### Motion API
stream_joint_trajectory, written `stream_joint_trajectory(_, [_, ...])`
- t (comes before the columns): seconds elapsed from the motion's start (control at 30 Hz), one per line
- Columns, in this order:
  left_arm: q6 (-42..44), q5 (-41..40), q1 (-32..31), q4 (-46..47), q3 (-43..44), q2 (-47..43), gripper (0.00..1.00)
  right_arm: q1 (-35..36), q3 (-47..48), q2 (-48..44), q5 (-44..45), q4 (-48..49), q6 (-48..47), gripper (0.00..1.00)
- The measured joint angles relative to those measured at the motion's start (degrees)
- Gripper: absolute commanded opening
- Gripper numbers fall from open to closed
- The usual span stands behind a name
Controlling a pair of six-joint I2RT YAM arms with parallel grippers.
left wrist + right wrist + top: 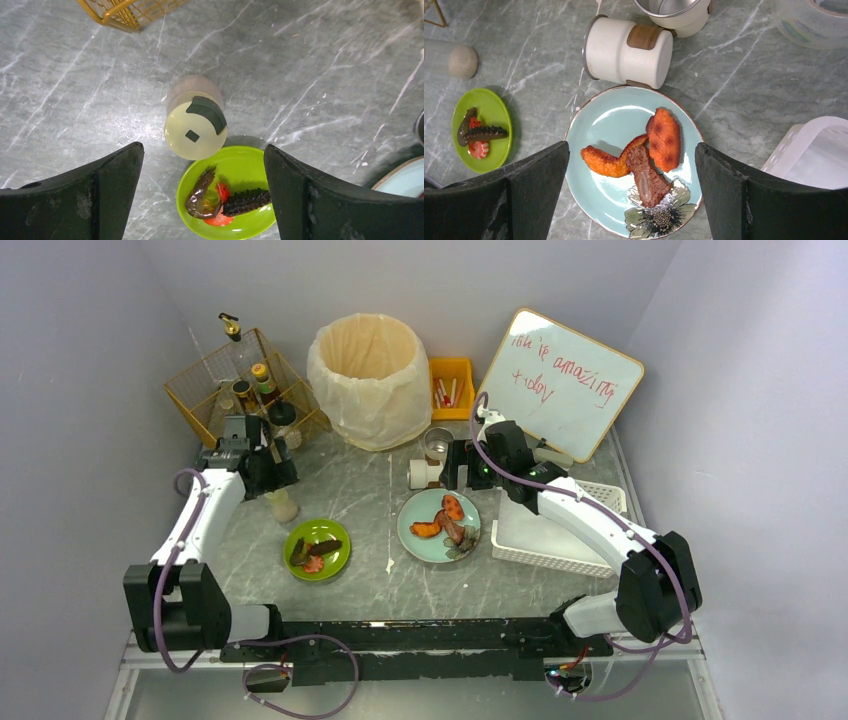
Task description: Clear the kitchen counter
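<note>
From above you get the whole grey, white-veined kitchen counter (250,560) between the arms, with the lined bin (368,375) and scrawled whiteboard (560,385) at the back, which neither wrist camera catches. In your left wrist view the left gripper (202,147) is spread wide over a smooth cream bottle (195,132), and one finger partly hides the glossy green plate (245,167). In your right wrist view the right gripper (631,146) gapes above a flower-printed blue plate (594,125), and a metal cup (674,10) is cropped at the top.
</note>
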Motion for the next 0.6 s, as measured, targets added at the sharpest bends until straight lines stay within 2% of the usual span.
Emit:
stream_joint_trajectory(0.23, [0.3,0.0,0.0,1.2,-1.6,5.3,0.89,0.0,0.0,0.0,-0.4,0.0,0.0,1.0])
stream_joint_trajectory(0.43, [0.5,-0.5,0.0,1.7,-2.0,6.0,0.8,0.0,0.0,0.0,-0.4,0.0,0.0,1.0])
stream_joint_trajectory(0.6, [0.7,-1.1,0.0,2.1,-2.0,6.2,0.65,0.0,0.0,0.0,-0.5,0.0,0.0,1.0])
